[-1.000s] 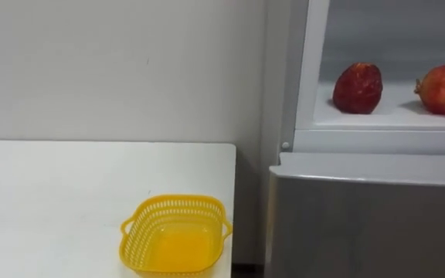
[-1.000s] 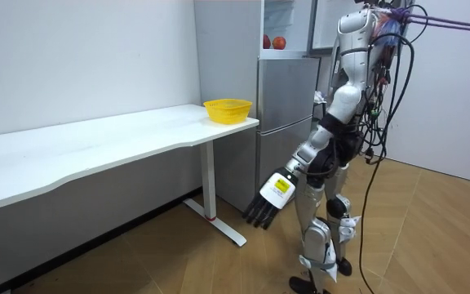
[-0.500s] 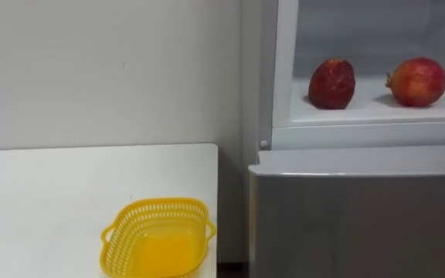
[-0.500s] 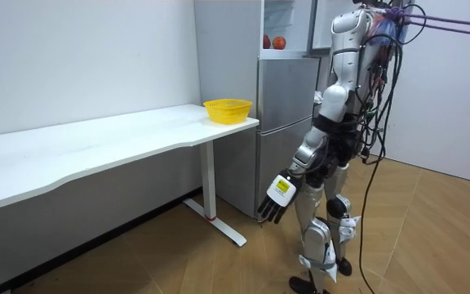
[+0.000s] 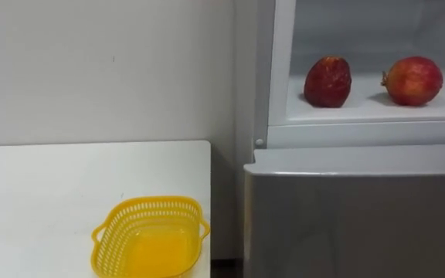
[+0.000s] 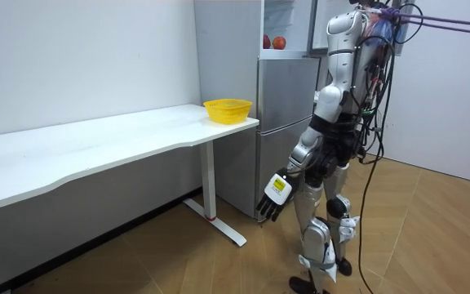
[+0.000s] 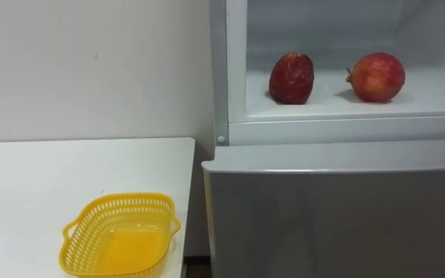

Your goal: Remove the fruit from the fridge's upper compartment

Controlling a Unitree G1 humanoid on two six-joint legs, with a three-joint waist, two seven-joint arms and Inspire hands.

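1. Left eye view: the fridge [image 5: 354, 220] shows its upper compartment open. A dark red fruit [image 5: 327, 80] sits on the shelf near the fridge's left wall, and a round red fruit [image 5: 412, 80] sits deeper toward its right. Neither has been taken yet.
2. Room view: the robot stands upright facing the fridge. Its left hand [image 6: 273, 196] hangs low beside the fridge's lower door, fingers loose and spread, holding nothing, so no reach looks begun.
3. Right eye view: a yellow basket [image 7: 120, 235] waits on the white table [image 7: 29, 181] just left of the fridge. That is probably the drop-off, close by for a short carry.
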